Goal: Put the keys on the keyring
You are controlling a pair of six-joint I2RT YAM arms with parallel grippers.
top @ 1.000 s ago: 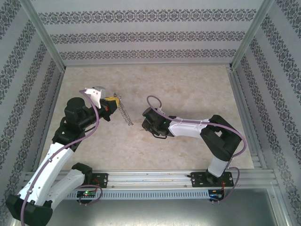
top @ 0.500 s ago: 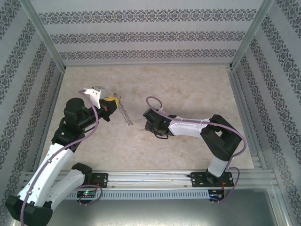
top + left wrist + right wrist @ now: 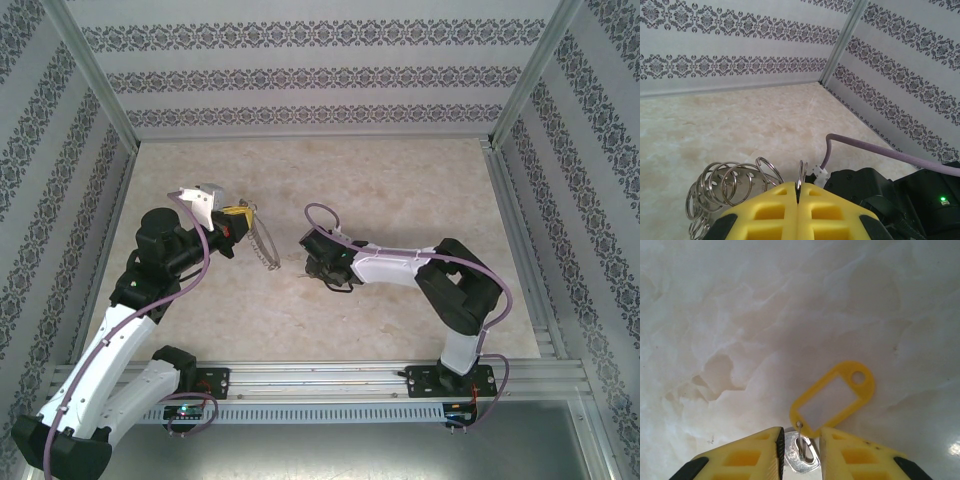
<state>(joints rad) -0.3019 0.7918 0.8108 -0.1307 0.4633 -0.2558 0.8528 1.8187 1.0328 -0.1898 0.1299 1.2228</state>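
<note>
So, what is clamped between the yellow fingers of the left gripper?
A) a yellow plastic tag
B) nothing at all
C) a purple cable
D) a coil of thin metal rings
D: in the left wrist view the left gripper has its jaws pressed together on one loop of the keyring, and the other coils fan out beside it.

Nothing to read here, folks: the yellow key tag (image 3: 832, 399) shows a blank window, and the patterned walls (image 3: 740, 65) carry ornament only.

keyring (image 3: 725, 182) in left tool (image 3: 797, 187), left of key (image 3: 801, 458) | key between right tool's open fingers | tag (image 3: 832, 397) beyond key
</note>
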